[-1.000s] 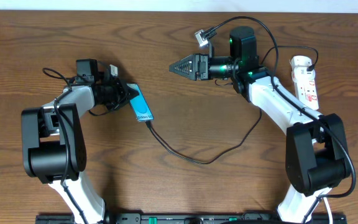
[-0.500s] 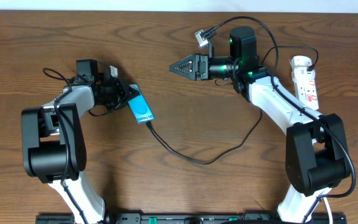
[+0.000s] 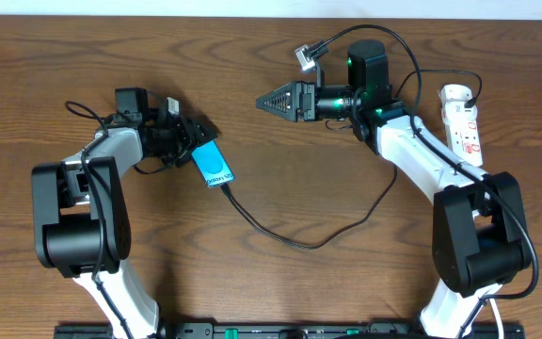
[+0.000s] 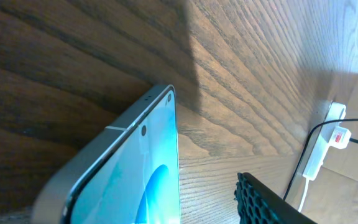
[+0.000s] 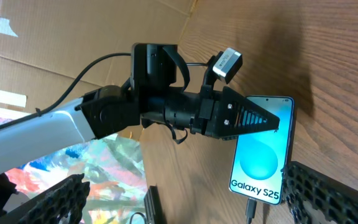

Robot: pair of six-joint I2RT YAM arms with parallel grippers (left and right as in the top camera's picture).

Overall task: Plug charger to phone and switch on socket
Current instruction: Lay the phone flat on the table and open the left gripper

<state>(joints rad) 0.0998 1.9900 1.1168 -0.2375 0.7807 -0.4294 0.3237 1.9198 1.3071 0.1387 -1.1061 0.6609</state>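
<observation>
The phone point(image 3: 213, 164) lies flat on the wooden table with its turquoise screen up. It also shows in the right wrist view point(image 5: 263, 162), reading "Galaxy S25". The charger point(image 3: 290, 240) is a thin black cable. Its connector tip point(image 5: 251, 210) sits in the phone's lower end, and the cable curves right toward the white socket point(image 3: 463, 122). My left gripper point(image 3: 199, 141) is open around the phone's upper end. One of its fingers point(image 4: 272, 202) stands clear of the phone's edge point(image 4: 174, 155). My right gripper point(image 3: 269, 100) hovers open and empty at mid-table, pointing left.
The socket point(image 4: 331, 124) lies along the table's far right edge beside my right forearm. My left arm point(image 5: 166, 106) reaches over the phone. Cardboard point(image 5: 73, 31) and a colourful sheet point(image 5: 104, 168) lie beyond the table's left side.
My left gripper's jaws have spread apart and let go of the phone, which settled slightly lower on the table. The right arm has not moved.
</observation>
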